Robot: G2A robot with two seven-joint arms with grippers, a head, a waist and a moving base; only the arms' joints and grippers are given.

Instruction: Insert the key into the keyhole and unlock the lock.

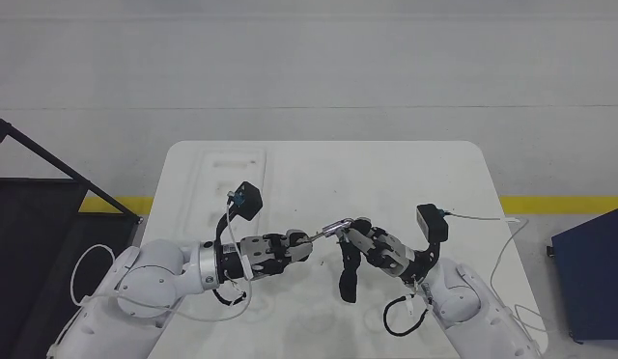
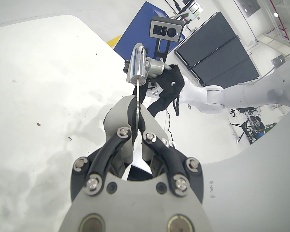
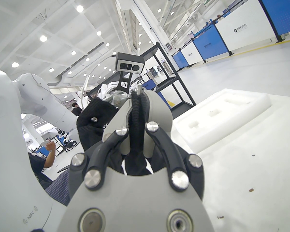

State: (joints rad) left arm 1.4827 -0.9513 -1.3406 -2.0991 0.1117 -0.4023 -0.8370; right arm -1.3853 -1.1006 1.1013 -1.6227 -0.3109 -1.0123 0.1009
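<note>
A shiny chrome lock [image 2: 137, 65] hangs in the air above the table, and its end face points at my left gripper [image 2: 136, 112]. That gripper is shut on a flat metal key [image 2: 138, 97], whose blade tip sits in the keyhole. From above, the lock [image 1: 334, 229] lies between the two grippers, with the left gripper [image 1: 301, 246] beside it. My right gripper [image 1: 355, 234] is shut on the black fabric strap at the lock's far end. In the right wrist view its black-padded fingers [image 3: 136, 107] press together, and the lock [image 3: 138, 89] is mostly hidden behind them.
A white foam tray [image 3: 222, 115] with moulded recesses lies on the white table [image 1: 435, 185] behind the arms. A black fabric strap [image 1: 347, 280] hangs from the right gripper. Small dark crumbs [image 2: 38, 124] dot the tabletop.
</note>
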